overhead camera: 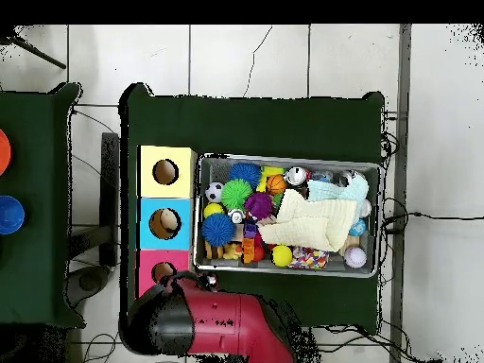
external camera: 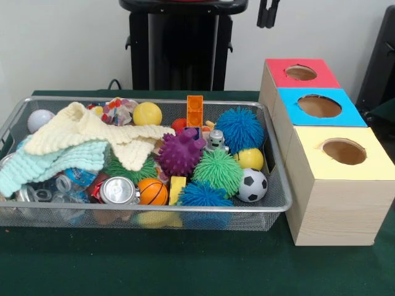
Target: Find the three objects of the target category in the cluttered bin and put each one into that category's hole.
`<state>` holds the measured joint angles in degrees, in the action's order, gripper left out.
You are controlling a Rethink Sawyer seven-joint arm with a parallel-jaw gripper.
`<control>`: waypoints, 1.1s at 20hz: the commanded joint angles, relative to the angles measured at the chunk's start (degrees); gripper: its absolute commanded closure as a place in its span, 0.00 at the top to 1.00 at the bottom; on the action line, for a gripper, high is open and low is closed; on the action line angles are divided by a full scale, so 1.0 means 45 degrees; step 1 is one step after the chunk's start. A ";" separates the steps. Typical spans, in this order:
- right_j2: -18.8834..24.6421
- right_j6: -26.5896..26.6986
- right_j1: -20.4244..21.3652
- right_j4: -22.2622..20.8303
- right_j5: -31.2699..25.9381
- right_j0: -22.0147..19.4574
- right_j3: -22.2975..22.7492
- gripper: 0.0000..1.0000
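Black against the wall at the top edge of the front view, the gripper showed only its tips, held nothing, and was closed. Below and to the left sat the bin, heaped with spiky balls, smooth balls, a can and cloths. The boxes with red, blue and yellow holes stood at right. The cloths likely hid some targets, and a grasp into that pile could snag fabric.

Bin: fine metal mesh, bright rim. Boxes: pale matt wood, coloured paper tops. Towels: soft, nubbly cloth. Can: shiny metal. Spiky balls: rubbery. Surface: matt green cloth.
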<state>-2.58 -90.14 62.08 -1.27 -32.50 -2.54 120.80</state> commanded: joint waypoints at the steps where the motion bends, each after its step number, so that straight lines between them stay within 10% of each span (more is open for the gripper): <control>1: 0.0426 -0.0405 -0.0794 -0.0901 -0.0204 -0.0951 -0.1200 0.00; 6: 0.0786 -0.0006 -0.0769 -0.1007 -0.0060 -0.1339 -0.1160 0.00; 7: 0.0867 0.0073 -0.0764 -0.1032 -0.0035 -0.1427 -0.1153 1.00; 22: 0.0652 0.0034 -0.1283 -0.2926 0.0848 -0.1769 -0.2587 1.00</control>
<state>-2.49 -90.14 59.81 -8.59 -32.38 -8.87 115.01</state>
